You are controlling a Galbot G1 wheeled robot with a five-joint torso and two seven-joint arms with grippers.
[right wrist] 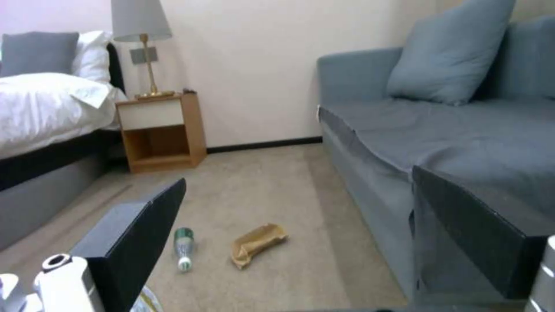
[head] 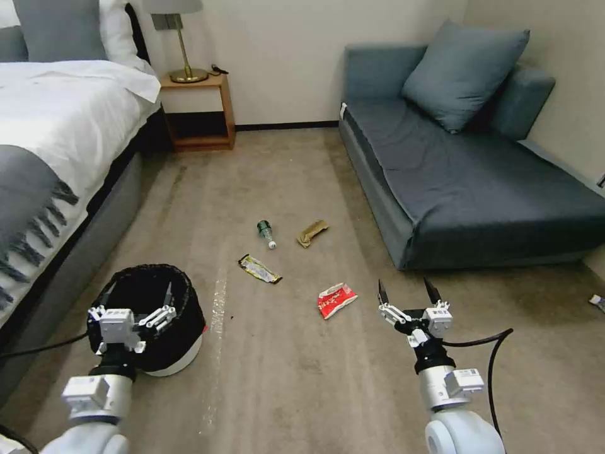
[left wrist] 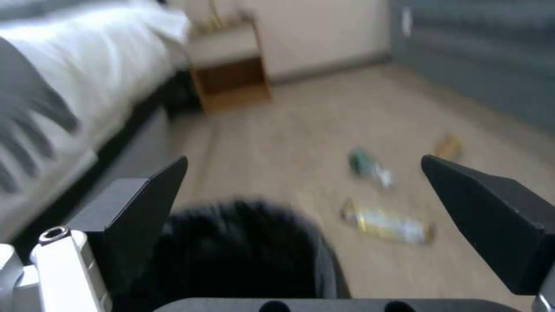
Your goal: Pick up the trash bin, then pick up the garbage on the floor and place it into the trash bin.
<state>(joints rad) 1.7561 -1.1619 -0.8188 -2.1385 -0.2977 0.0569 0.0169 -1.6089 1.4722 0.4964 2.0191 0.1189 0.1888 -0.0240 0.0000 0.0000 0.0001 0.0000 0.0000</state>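
Head view: the left gripper (head: 165, 301), jaws wide, hovers at the round white black-bagged trash bin (head: 165, 331); gripping its rim likely comes next; the right gripper (head: 408, 292) waits spread.

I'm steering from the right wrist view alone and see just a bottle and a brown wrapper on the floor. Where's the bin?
Observer: The trash bin stands on the floor beside the bed, under the open left gripper.
Operator: Any other litter?
Observer: A red-and-white wrapper lies just left of the open right gripper.
Operator: That's all?
Observer: A yellow-and-black wrapper lies between it and the bin.
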